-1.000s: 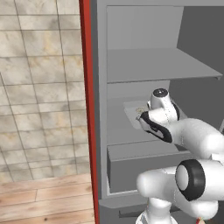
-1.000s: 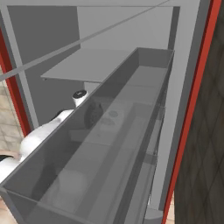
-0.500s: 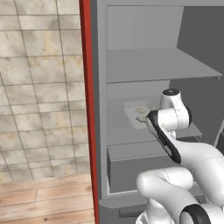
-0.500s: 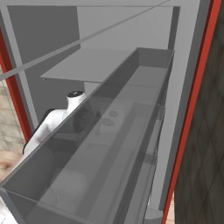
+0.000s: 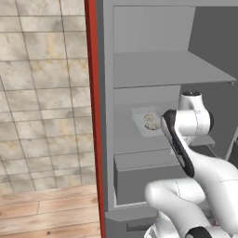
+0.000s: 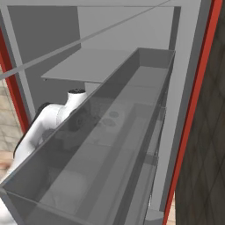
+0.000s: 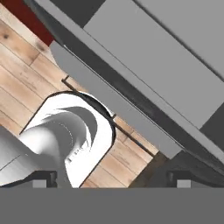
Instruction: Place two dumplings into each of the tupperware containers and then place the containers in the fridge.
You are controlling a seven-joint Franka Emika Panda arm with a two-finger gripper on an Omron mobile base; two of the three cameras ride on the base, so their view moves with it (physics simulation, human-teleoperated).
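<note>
Fingers (image 7: 111, 183) stand wide apart and empty, while a tupperware container (image 5: 148, 122) with dumplings (image 5: 150, 125) sits on the fridge (image 5: 176, 69) shelf.

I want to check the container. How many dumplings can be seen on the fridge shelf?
2. Both dumplings lie side by side in the tupperware container on the middle shelf of the fridge. The arm hides the shelf's right part, so more may be hidden.

The arm (image 5: 195, 181) is glossy white, built of fat rounded segments that bulge like smooth shells. A long black strip (image 5: 176, 144) runs along one link, and a dark round joint ring sits low down. A short white cylinder cap (image 5: 191, 96) tops the upper link
</note>
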